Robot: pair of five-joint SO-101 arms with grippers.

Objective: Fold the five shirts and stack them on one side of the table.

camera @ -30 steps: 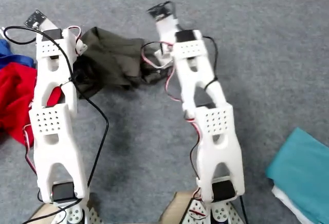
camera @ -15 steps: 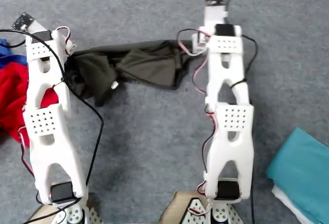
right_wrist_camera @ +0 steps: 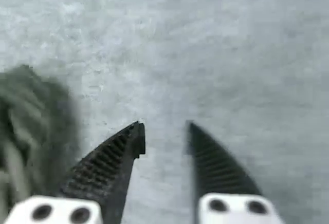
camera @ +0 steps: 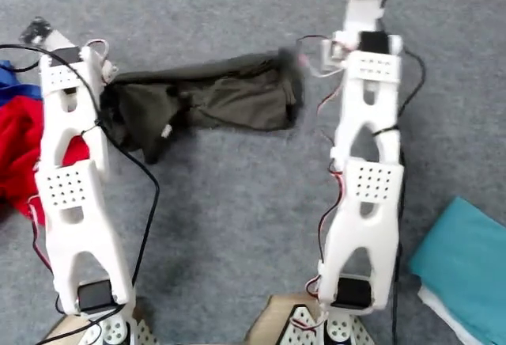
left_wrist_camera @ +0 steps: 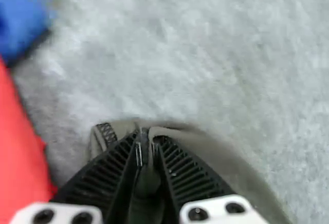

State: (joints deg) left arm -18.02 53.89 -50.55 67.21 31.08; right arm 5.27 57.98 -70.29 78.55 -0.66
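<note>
Lying stretched along the far part of the grey tabletop [camera: 237,218], the olive shirt [camera: 213,100] spans the gap between the two arms. One end is pinched in the left gripper [left_wrist_camera: 146,149], whose fingers are closed tight on the cloth. The right gripper [right_wrist_camera: 164,136] hangs just beside the shirt's other end, fingers parted and holding nothing, while a red shirt [camera: 20,147] and a blue shirt [camera: 6,76] lie crumpled at the left edge and a folded teal shirt [camera: 466,258] sits at the near right corner.
</note>
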